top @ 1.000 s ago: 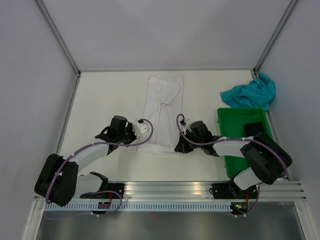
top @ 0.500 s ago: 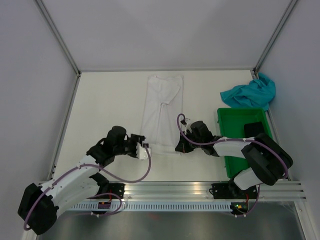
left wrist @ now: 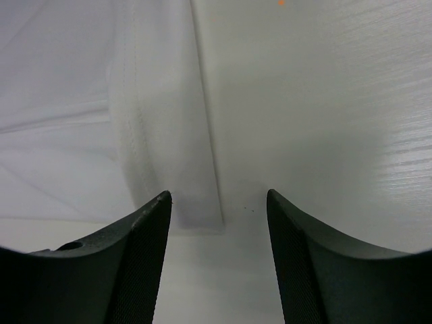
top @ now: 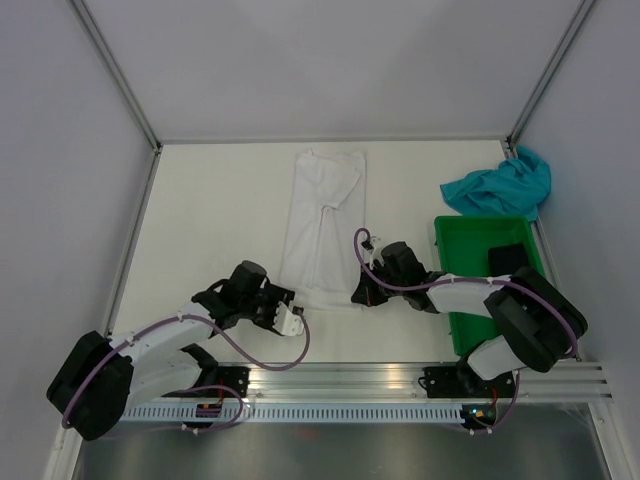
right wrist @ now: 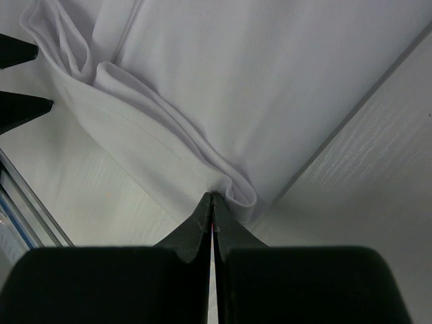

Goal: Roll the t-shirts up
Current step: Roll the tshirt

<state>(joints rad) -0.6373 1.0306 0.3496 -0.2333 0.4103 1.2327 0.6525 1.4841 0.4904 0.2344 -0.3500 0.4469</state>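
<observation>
pinching the near hem of the long white cloth t-shirt [top: 322, 225] at mid-table, the right gripper [right wrist: 211, 199] is clenched while the left gripper [left wrist: 218, 196] gapes empty beside the other corner, a crumpled teal-blue cloth t-shirt [top: 500, 187] lying far right.

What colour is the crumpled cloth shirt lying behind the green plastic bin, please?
The crumpled cloth shirt is teal-blue, seen best in the top external view.

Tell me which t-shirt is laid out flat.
The white t-shirt, folded into a long strip mid-table; the teal t-shirt lies crumpled in the far right corner.
</observation>
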